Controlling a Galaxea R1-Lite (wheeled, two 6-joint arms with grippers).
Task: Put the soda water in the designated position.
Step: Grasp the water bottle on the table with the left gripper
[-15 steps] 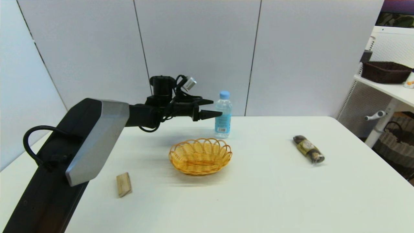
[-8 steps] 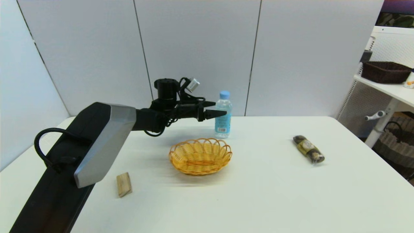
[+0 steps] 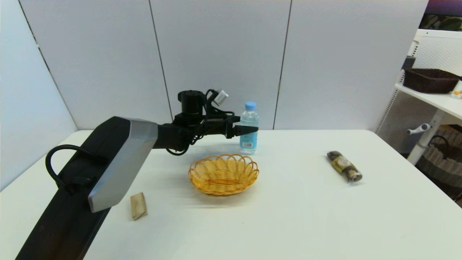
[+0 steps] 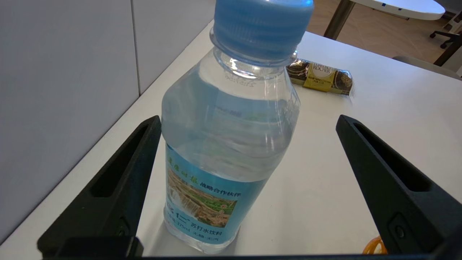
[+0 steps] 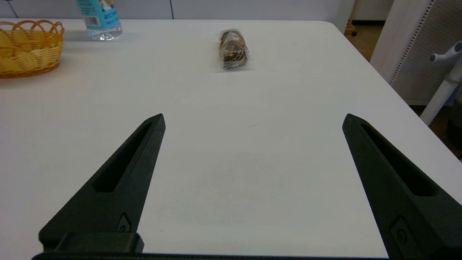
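Note:
The soda water, a clear bottle with a light blue cap and a blue label, stands upright at the back of the white table, just behind the basket. My left gripper reaches in from the left at mid-height and is open around it. In the left wrist view the soda water stands between the fingers. One finger is close against its side and the other finger is well apart. My right gripper hovers open and empty over bare table, out of the head view. The soda water is far from it.
A yellow wicker basket sits mid-table in front of the bottle. A wrapped chocolate pack lies to the right. A small wooden block lies at the front left. A shelf with a dark basket stands off the table's right side.
My left arm has moved to the right, and its open fingers have gone from just short of the bottle to either side of it. The bottle has not moved.

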